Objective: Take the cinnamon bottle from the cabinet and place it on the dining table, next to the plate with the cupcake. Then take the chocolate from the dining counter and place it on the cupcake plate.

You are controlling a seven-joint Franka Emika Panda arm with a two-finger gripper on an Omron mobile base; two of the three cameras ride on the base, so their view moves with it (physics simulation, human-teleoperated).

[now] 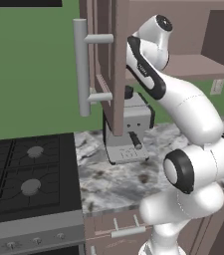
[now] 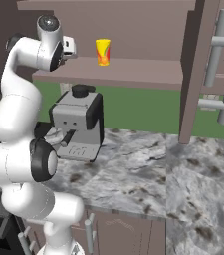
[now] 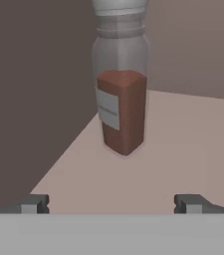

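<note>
The cinnamon bottle (image 3: 122, 109), clear glass with reddish-brown powder, a pale label and a grey cap, stands upright on the cabinet shelf (image 3: 183, 149) near the back left corner. My gripper (image 3: 111, 203) is open, its fingertips (image 3: 34, 203) spread wide a short way in front of the bottle, touching nothing. In the right base view my arm reaches up into the open brownish-mauve cabinet (image 2: 133, 72) at the shelf's left end. The cabinet door (image 1: 111, 60) with its grey bar handle (image 1: 82, 67) is swung open.
A yellow cup (image 2: 103, 52) stands on the same shelf to the right of my hand. Below, a coffee machine (image 2: 78, 127) sits on the marbled worktop (image 2: 148, 169). A stove (image 1: 29, 174) lies to the left. The open door (image 2: 198, 69) juts out on the right.
</note>
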